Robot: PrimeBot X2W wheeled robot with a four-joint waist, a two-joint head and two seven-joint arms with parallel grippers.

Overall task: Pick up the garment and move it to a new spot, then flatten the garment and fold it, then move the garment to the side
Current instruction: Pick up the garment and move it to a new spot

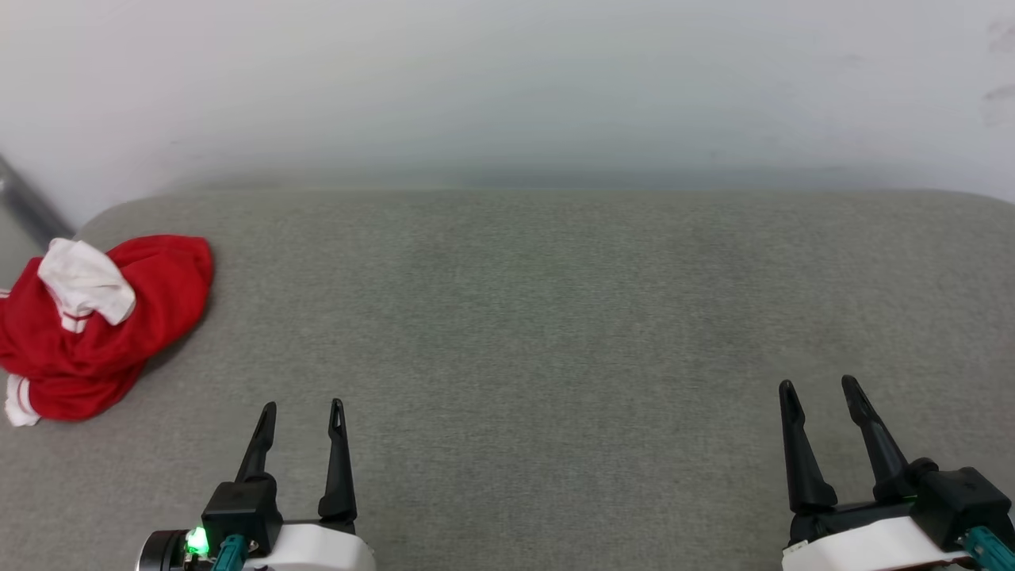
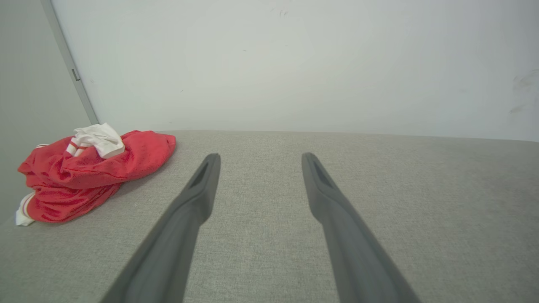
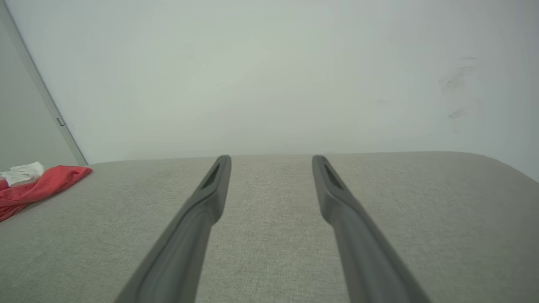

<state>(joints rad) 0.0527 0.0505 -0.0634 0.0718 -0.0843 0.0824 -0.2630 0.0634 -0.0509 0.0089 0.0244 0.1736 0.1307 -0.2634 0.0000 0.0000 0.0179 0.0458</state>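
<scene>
The garment (image 1: 103, 325) lies bunched at 9 o'clock on the grey fabric surface (image 1: 555, 317), white sleeve (image 1: 83, 281) uppermost. Left end effector (image 1: 301, 406), at 7 o'clock, fingers apart, empty: best placed to reach over and pinch a raised red fold. Right end effector (image 1: 821, 385), 5 o'clock, likewise apart. No legible writing.

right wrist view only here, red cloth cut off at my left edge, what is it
Observer: A crumpled red T-shirt, heaped at the left end of the grey upholstered surface.
Operator: where's the left hand
Observer: The left hand is open, apart from the shirt, to its right and nearer the robot.
Operator: any loose end to grab
Observer: A white cuff with a red stripe pokes out at the heap's near left corner.
</scene>
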